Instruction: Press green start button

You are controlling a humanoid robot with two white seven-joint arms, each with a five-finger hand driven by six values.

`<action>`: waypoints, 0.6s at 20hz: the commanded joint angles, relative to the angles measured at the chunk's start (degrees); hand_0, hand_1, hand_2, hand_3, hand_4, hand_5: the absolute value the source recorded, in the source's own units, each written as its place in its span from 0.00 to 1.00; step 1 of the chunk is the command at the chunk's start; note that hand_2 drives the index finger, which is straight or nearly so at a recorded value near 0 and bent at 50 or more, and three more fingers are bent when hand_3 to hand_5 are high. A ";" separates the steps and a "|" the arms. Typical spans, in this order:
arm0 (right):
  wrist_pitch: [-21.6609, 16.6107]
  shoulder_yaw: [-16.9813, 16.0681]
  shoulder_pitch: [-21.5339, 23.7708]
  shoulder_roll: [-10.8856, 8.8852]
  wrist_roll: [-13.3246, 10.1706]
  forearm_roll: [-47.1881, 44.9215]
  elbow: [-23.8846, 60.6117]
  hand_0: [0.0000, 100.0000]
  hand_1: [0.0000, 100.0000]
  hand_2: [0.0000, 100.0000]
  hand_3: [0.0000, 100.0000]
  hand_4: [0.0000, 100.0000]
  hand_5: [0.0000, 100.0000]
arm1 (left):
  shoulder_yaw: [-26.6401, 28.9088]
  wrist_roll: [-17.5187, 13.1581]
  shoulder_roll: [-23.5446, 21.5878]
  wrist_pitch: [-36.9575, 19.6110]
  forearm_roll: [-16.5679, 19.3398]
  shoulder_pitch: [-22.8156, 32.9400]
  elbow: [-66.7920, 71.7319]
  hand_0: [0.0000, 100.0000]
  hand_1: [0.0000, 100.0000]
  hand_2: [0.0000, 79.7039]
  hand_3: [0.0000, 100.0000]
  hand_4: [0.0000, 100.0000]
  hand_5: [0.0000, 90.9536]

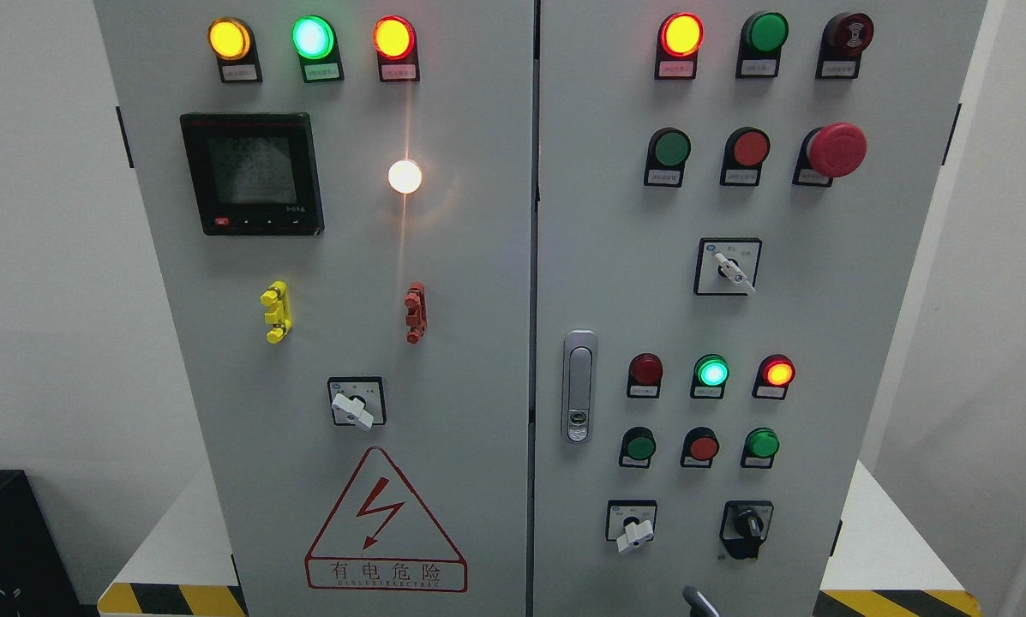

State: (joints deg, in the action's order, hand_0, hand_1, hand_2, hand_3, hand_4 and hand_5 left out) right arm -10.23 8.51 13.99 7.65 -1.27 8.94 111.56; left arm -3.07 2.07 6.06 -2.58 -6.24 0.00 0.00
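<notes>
A grey two-door control cabinet fills the head view. Its right door (821, 326) carries three unlit green push buttons: one in the upper group (673, 147) and two in the lower row (640, 446) (762, 443). Their labels are too small to read, so I cannot tell which is the start button. A green lamp (712, 372) glows above the lower row. A small grey tip (699, 602) pokes up at the bottom edge right of the middle, probably a finger of my right hand. The left hand is out of view.
The right door also has red push buttons (750, 148) (702, 446), a red mushroom stop (837, 149), rotary switches (729, 266) (633, 529) (746, 523) and a door handle (578, 386). The left door holds a meter (251, 173), lamps and a warning triangle (384, 523).
</notes>
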 commanded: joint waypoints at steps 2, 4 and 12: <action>0.13 0.01 -0.02 0.00 0.04 0.02 0.15 0.00 0.05 0.00 0.00 0.00 0.00 | 0.00 -0.04 0.01 0.04 0.00 -1.32 -1.58 0.12 0.56 0.00 0.00 0.00 0.00; 0.13 0.01 -0.02 0.00 0.04 0.02 0.15 0.00 0.05 0.00 0.00 0.00 0.00 | 0.00 -0.04 0.01 0.04 0.00 -1.32 -1.58 0.12 0.56 0.00 0.00 0.00 0.00; 0.04 0.10 -0.10 0.00 0.12 0.81 0.76 0.00 0.06 0.00 0.00 0.00 0.00 | 0.00 -0.04 0.01 0.04 0.00 -1.32 -1.58 0.12 0.56 0.00 0.00 0.00 0.00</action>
State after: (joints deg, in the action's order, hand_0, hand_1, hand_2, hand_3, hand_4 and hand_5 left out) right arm -10.07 8.54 13.98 7.65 -1.25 9.13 111.75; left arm -3.07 2.07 6.06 -2.59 -6.24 0.00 0.00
